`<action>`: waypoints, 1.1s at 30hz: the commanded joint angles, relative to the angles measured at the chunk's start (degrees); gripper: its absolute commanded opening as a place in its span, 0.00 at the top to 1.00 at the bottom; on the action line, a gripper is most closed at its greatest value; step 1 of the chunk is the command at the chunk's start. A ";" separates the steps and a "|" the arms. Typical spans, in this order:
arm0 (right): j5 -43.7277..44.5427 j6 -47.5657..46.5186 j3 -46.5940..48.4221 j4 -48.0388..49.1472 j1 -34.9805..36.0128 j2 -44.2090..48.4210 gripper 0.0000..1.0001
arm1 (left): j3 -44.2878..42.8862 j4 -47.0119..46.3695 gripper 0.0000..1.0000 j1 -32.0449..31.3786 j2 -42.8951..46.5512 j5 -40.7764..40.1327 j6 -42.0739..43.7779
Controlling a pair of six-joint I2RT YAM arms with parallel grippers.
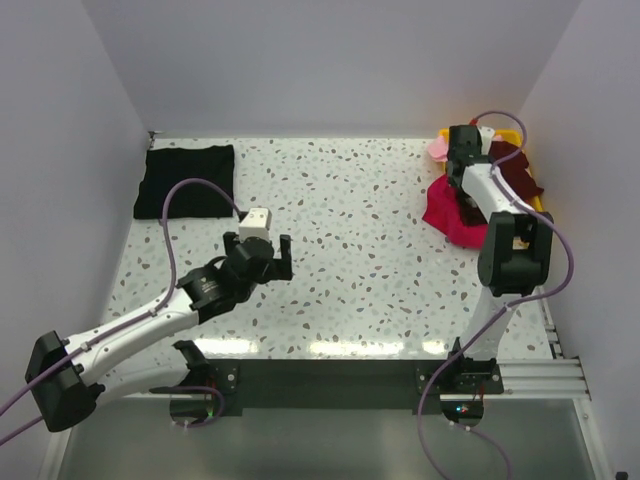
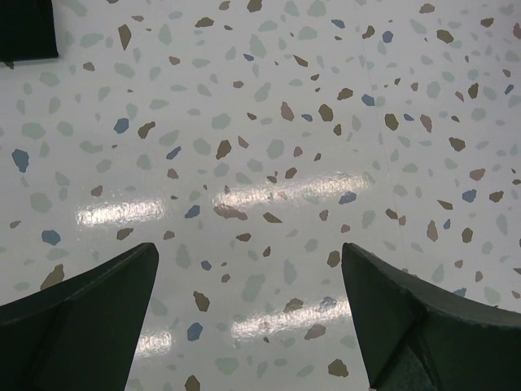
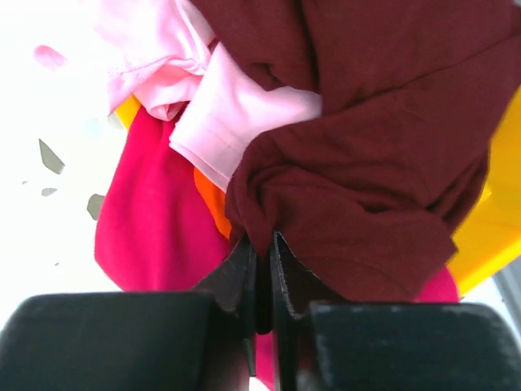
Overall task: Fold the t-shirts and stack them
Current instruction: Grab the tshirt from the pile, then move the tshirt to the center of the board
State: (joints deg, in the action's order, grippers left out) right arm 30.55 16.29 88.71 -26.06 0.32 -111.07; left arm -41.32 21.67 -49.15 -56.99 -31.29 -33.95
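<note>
Retrieval of the next garment looks to be the step in hand; the right end effector (image 3: 262,244) has its fingers pressed together on a bunched fold at the lower edge of the dark maroon t-shirt (image 3: 374,147), which lies on top of the heap at the far right of the bench (image 1: 360,220); beneath and beside it lie the light pink t-shirt (image 3: 236,122), the magenta t-shirt (image 3: 155,220) and a sliver of the orange t-shirt (image 3: 213,199), all crowded against and partly in the yellow bin (image 3: 488,228); the black t-shirt (image 1: 187,180) lies folded flat in the far left corner, well apart from the heap, and I take it as the start of the stack; the next move, by my reckoning, calls for lifting the maroon cloth up and clear of the others, without dragging the pink sleeve along, then carrying it toward the open middle of the bench to be spread; the pinch holds only a small gather, so the cloth may slip; the right arm (image 1: 510,250) reaches far out along the right side, its wrist tipped down over the heap; the left arm (image 1: 150,320) stretches toward the middle from the near left, and the left end effector (image 2: 248,285) hovers with fingers spread wide above bare speckled surface, holding nothing.
</note>
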 commanded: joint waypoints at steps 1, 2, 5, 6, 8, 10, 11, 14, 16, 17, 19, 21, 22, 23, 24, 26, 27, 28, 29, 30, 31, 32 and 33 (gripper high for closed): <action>3.20 -0.38 -1.08 2.16 -0.23 8.49 1.00 | 1.24 -0.49 0.00 0.28 1.71 -1.23 -1.64; 3.38 -0.73 -1.51 2.07 -0.23 10.50 1.00 | 1.33 -0.49 0.00 0.28 1.88 -1.14 -1.64; 4.26 -1.88 -1.26 0.67 -0.23 15.15 1.00 | 1.59 -0.40 0.00 0.37 2.50 -0.71 -1.73; 4.43 -2.32 -0.99 0.32 -0.14 16.40 1.00 | 1.59 -0.31 0.00 0.28 2.76 -0.62 -1.82; 4.52 -2.58 -0.64 -0.30 -0.23 19.38 1.00 | 1.59 -0.14 0.00 0.37 2.85 -0.53 -1.90; 4.61 -3.02 0.32 -0.83 -0.23 23.60 1.00 | 1.94 0.04 0.00 0.28 3.11 -0.44 -2.08; 4.61 -3.20 0.85 -0.92 -0.23 25.01 1.00 | 1.95 0.12 0.00 0.28 3.20 -0.35 -2.08; 4.61 -4.25 4.35 -1.27 -0.14 29.32 1.00 | 2.47 0.21 0.00 0.28 3.82 -0.18 -2.26; 3.65 -4.60 7.34 -1.45 -0.14 32.12 1.00 | 2.82 0.21 0.00 0.37 4.34 -0.18 -2.17; 2.69 -4.52 8.23 -1.45 -0.14 33.01 1.00 | 2.91 0.21 0.00 0.28 4.43 -0.18 -2.08; -0.91 -3.99 11.12 -1.53 -0.23 35.03 1.00 | 3.26 -0.40 0.00 0.28 4.78 -0.18 -1.91; -5.29 -2.51 13.50 -2.41 -0.23 35.48 1.00 | 3.35 -1.10 0.00 0.37 4.79 0.09 -1.38; -6.89 -1.97 16.03 -3.72 -0.14 35.39 1.00 | 3.18 -1.28 0.00 0.28 4.61 0.26 -1.29; -8.29 -1.45 17.10 -4.17 -0.14 34.96 1.00 | 3.00 -1.37 0.00 0.37 4.26 0.35 -1.20; -9.87 -0.66 18.24 -4.60 -0.23 34.60 1.00 | 2.83 -1.37 0.00 0.37 4.00 0.35 -1.11; -13.66 0.05 20.71 -5.31 0.21 33.73 1.00 | 2.39 -1.72 0.00 0.28 3.82 0.44 -0.85; -14.37 0.14 21.50 -5.31 1.95 33.37 1.00 | 2.39 -1.98 0.00 0.28 3.82 0.44 -0.50; -13.76 -0.29 23.07 -5.23 3.27 33.11 1.00 | 2.21 -2.16 0.00 0.37 3.82 0.44 -0.32; -12.54 -1.17 24.05 -5.31 5.37 32.59 1.00 | 2.12 -2.16 0.00 0.28 3.91 0.35 -0.24; -11.48 -2.92 25.28 -5.49 9.75 31.45 1.00 | 2.03 -2.25 0.00 0.28 3.99 0.18 0.11; -11.04 -3.28 27.98 -6.18 11.70 30.57 1.00 | 1.86 -2.25 0.00 0.37 3.99 0.00 0.29; -11.03 -3.37 29.32 -6.54 13.29 29.95 1.00 | 1.86 -2.25 0.00 0.37 4.17 -0.17 0.38; -10.77 -3.37 30.55 -6.63 16.26 28.55 1.00 | 1.68 -2.16 0.00 0.37 4.26 -0.44 0.64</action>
State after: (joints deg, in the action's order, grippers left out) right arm 21.47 14.09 114.50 -32.73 11.00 -80.18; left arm -38.33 21.93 -49.15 -53.25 -30.50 -34.70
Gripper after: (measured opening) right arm 0.041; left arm 0.997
